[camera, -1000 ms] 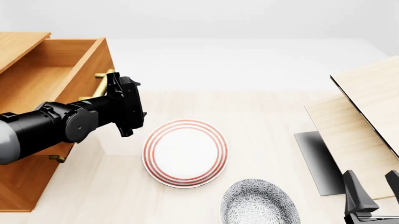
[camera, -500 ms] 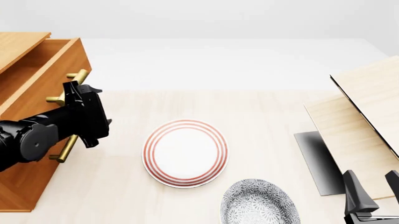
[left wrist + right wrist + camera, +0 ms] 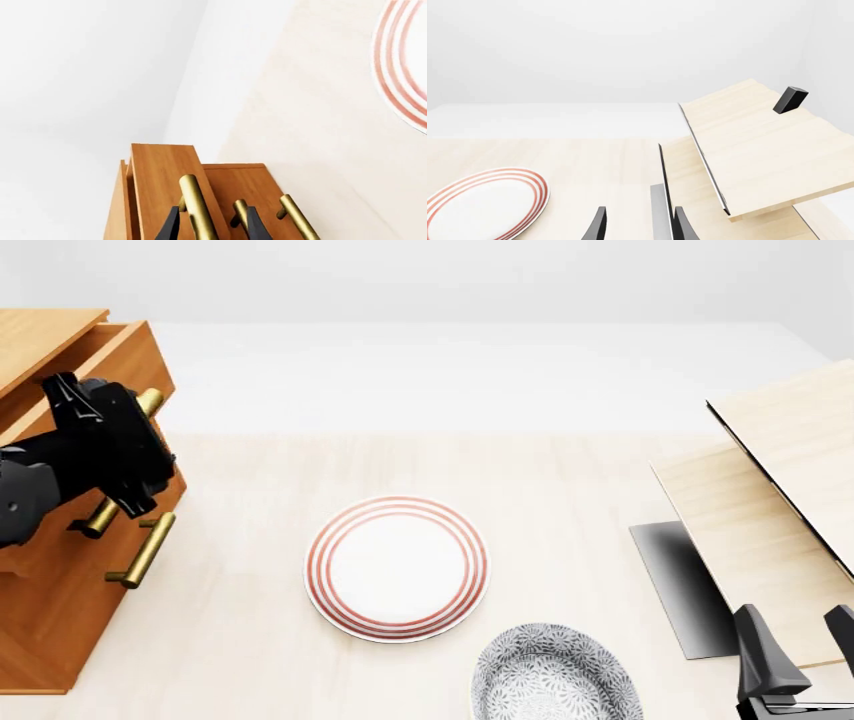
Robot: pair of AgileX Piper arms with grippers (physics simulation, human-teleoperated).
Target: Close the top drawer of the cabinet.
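Note:
The orange-brown cabinet [image 3: 54,620] stands at the left edge of the table. Its top drawer [image 3: 127,355] sticks out only a little, with a sliver of its inside showing. My left gripper [image 3: 114,455] is against the drawer front, hiding most of the brass bar handle [image 3: 147,400]. In the left wrist view the open gripper [image 3: 212,227] straddles the top brass handle [image 3: 197,207] on the drawer front [image 3: 160,172]; the two lower handles [image 3: 297,217] show beside it. My right gripper [image 3: 798,640] is open and empty at the near right; in its wrist view [image 3: 639,225] it holds nothing.
A white plate with red rings [image 3: 396,567] lies mid-table, and a grey patterned plate [image 3: 554,675] lies nearer. Pale light-wood boards [image 3: 787,470] lean at the right over a dark grey mat [image 3: 681,585]. A small black block [image 3: 790,99] sits on the upper board.
My left gripper has moved left against the drawer front. The top drawer has slid from wide open to partly open. The right arm has not moved.

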